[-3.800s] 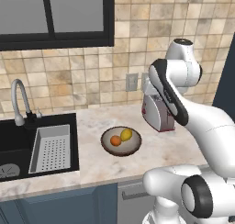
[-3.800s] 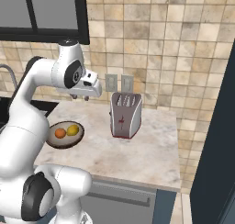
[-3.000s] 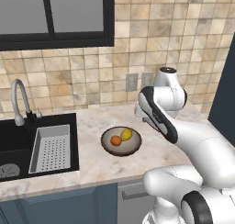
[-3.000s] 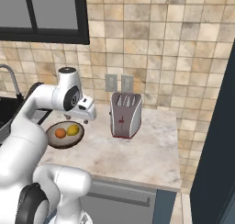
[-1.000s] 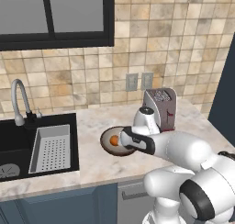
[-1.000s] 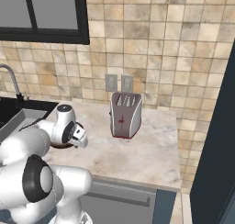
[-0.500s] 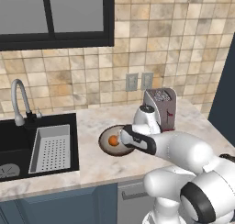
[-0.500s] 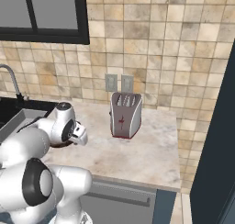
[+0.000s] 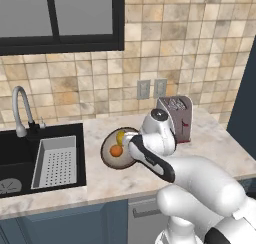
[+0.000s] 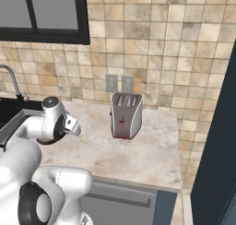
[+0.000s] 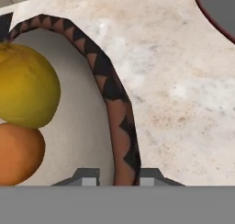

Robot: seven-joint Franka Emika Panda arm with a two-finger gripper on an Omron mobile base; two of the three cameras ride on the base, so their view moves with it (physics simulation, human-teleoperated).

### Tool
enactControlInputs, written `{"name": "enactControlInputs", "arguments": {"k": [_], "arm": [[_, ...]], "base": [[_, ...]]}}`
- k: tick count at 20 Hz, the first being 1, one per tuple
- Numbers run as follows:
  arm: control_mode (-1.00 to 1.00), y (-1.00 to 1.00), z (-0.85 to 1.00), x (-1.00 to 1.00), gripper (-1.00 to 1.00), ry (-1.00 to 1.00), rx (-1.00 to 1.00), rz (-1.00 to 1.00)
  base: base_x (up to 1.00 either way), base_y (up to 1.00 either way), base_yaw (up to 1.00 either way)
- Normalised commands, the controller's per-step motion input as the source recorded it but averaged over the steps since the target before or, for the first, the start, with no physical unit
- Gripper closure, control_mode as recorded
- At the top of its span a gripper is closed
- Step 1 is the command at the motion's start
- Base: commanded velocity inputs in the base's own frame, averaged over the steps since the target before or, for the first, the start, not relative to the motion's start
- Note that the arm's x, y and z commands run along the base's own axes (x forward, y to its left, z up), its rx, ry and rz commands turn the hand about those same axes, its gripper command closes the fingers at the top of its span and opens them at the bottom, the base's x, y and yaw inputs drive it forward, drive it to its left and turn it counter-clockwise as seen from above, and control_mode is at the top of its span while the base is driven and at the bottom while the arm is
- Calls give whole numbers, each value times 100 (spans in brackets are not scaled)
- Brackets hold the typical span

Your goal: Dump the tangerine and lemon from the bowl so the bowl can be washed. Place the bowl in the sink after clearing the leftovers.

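In the left base view the arm reaches from the lower right across the marble counter, its hand bent down over the right side of the bowl. The bowl is held tilted over the counter just right of the sink, and it holds the tangerine at the front with the lemon behind it, the two touching or nearly so. A white perforated tray lies in the right half of the sink, and the curved silver tap stands at the sink's back edge. A silver and dark red toaster stands behind the arm, close to the tiled wall. The wrist hides the fingertips here, so how they sit on the bowl cannot be told from this side.

In the right base view the arm's white body covers the lower left, and its round wrist joint hangs low over the counter's left part. The toaster stands well apart to the right, under two wall outlets. The tap shows at the far left edge.

In the hand view the gripper is pinched on the bowl's dark patterned rim, one fingertip inside the bowl and the other outside, with the rim passing between them. The lemon lies at the left on the pale inside, and the tangerine touches it from below. Bare marble spreads to the right, and a dark red curved edge, probably the toaster's base, cuts the top right corner.
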Motion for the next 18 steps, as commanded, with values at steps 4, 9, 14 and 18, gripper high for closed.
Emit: {"name": "enactControlInputs", "arguments": {"k": [4, 9, 14, 18], "arm": [[-100, 75, 29, 3, 100, -9, 9, 0], [-100, 98, 6, 21, 100, 0, 8, 0], [-100, 97, 0, 39, 100, 0, 0, 0], [-100, 58, 3, 44, 100, 5, -7, -1]], "base": [[0, 0, 0], [0, 0, 0], [0, 0, 0], [0, 0, 0]]}}
